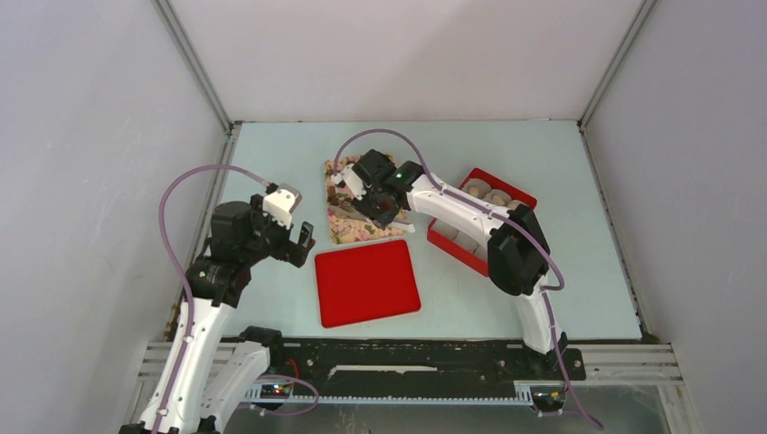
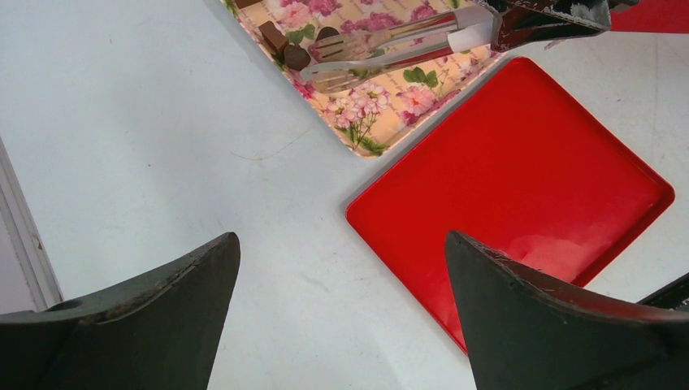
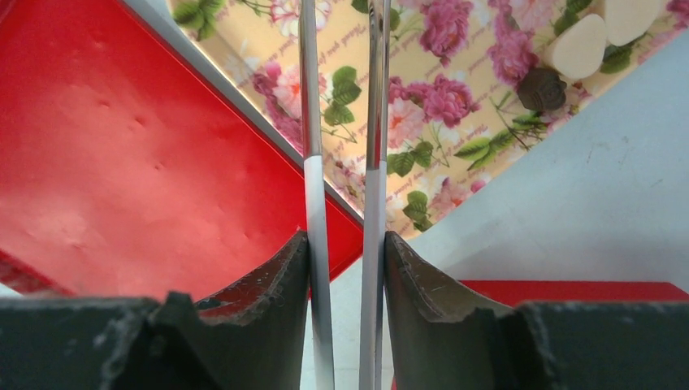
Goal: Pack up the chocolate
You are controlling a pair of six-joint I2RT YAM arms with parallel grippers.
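Chocolate lies on a floral tray [image 1: 347, 231]: dark brown lumps [image 2: 296, 57] at one end, pale tan hearts [image 3: 578, 46] and a dark rose-shaped piece [image 3: 542, 88] at another. My right gripper [image 3: 347, 237] is shut on a pair of metal tongs [image 2: 390, 45], squeezing both arms. It hovers over the tray [image 1: 375, 194]. The forked tong tips [image 2: 333, 65] sit just beside the dark lumps, and I see nothing between them. My left gripper [image 2: 341, 237] hangs open and empty over the bare table, left of the red lid [image 2: 520, 179].
The flat red lid [image 1: 366, 282] lies in front of the floral tray. A red box [image 1: 449, 239] holding crinkled paper cups [image 1: 493, 194] stands to the right, partly under the right arm. Grey walls close in the table on three sides.
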